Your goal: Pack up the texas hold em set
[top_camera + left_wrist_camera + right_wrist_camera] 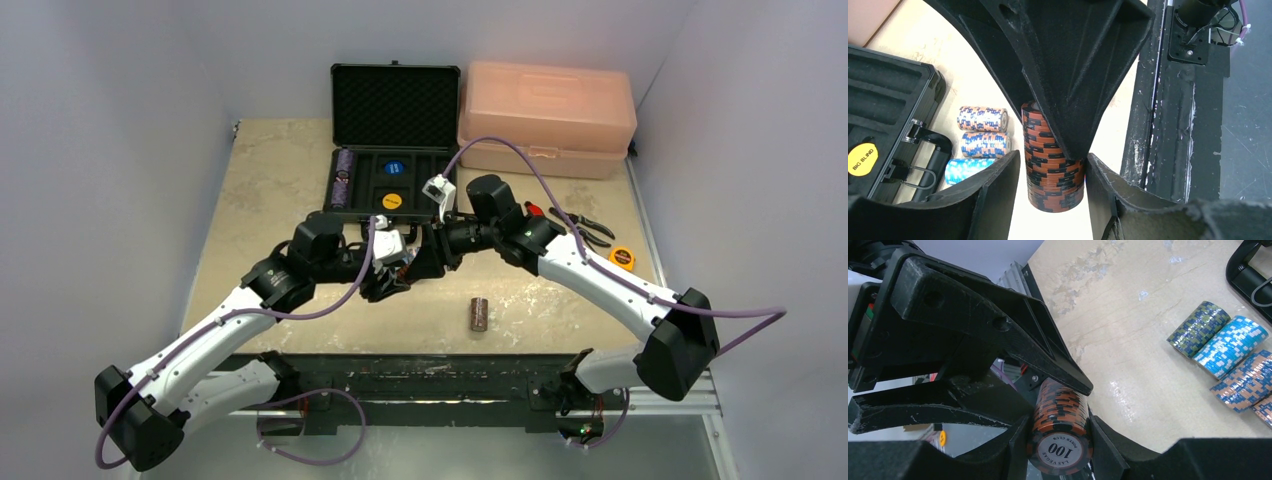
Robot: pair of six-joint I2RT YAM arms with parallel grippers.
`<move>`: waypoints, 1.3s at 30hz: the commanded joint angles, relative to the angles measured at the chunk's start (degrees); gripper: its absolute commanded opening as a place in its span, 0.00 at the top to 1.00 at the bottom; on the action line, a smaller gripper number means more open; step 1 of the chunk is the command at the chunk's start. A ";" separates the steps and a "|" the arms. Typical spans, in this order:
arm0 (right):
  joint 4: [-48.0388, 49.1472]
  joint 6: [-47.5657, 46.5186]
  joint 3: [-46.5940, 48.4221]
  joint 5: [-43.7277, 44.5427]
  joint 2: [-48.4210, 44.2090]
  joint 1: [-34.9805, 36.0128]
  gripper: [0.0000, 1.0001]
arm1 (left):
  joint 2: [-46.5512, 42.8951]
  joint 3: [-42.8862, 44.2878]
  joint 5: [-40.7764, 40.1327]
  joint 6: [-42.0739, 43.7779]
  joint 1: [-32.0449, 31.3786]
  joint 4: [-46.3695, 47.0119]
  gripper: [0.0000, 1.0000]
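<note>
The black case (393, 140) lies open at the back of the table, with a purple chip stack (345, 175) and blue and yellow discs in its tray. Both grippers meet in mid-table on one orange-and-black chip stack (1060, 415). My right gripper (1058, 440) is shut on it, its "100" face towards the camera. My left gripper (1053, 190) straddles the same stack (1053, 170): one finger touches it and a thin gap shows at the other. Loose blue-patterned stacks (983, 119) lie beside the case (883, 115). A dark stack (479, 314) lies alone near the front edge.
A pink toolbox (545, 115) stands at the back right. Red-handled pliers (580, 225) and a yellow tape measure (622, 258) lie on the right side. The table's black front rail (1148, 125) runs well in front of the grippers.
</note>
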 commanded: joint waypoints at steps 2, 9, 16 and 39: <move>4.15 1.23 3.51 -2.72 -1.00 0.36 1.00 | -0.30 -0.25 -1.99 0.29 -0.65 3.27 0.52; 5.84 3.00 2.96 -4.04 -1.09 0.39 1.00 | -0.45 -0.22 -3.81 0.36 -1.09 3.73 0.68; 6.45 4.64 2.94 -3.55 -1.01 0.38 1.00 | 0.98 1.19 -4.65 -0.56 -1.14 2.93 1.00; 0.13 3.18 6.77 6.16 -3.11 0.27 0.01 | -2.18 0.05 -6.94 -0.86 -1.16 2.87 1.00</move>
